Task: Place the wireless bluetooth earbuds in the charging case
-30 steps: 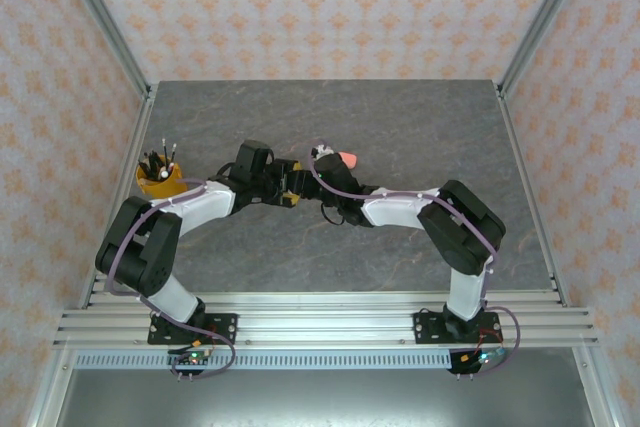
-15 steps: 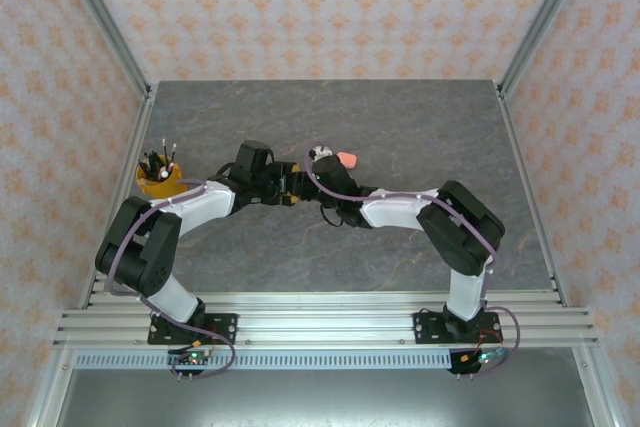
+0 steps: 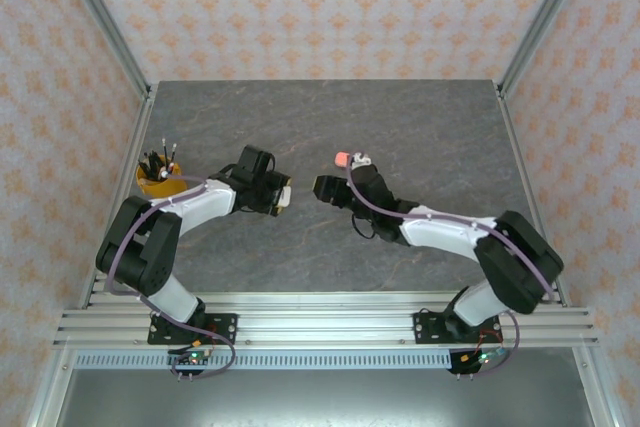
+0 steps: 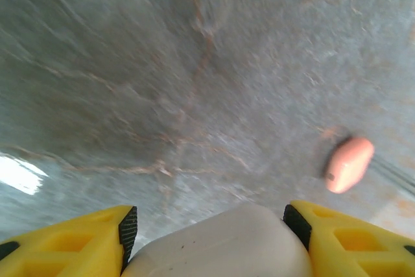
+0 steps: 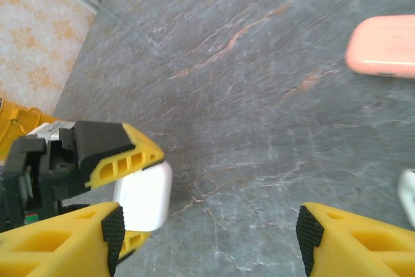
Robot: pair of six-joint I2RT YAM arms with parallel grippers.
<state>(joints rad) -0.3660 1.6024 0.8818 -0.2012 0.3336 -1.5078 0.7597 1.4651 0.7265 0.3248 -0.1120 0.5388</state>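
Observation:
My left gripper (image 3: 283, 195) (image 4: 211, 228) is shut on a closed white charging case (image 4: 220, 244) (image 5: 143, 195), held just above the grey table. My right gripper (image 3: 320, 187) (image 5: 207, 231) faces it from the right, open wide with nothing between its fingers, a short gap from the case. A closed salmon-pink charging case (image 3: 343, 158) (image 4: 349, 163) (image 5: 382, 47) lies on the table beyond the right gripper. A small white thing (image 5: 407, 196) is cut off by the edge of the right wrist view, and I cannot tell what it is. The earbuds are hidden.
A yellow cup (image 3: 158, 179) holding dark pens stands near the table's left edge (image 3: 140, 147), beside the left arm. Grey marbled table top (image 3: 420, 127) stretches behind and to the right of the grippers, with metal frame posts at the corners.
My right gripper has opened and drawn back to the right, away from the left gripper. The left gripper has pulled slightly left, still holding the white case. The pink case has stayed put.

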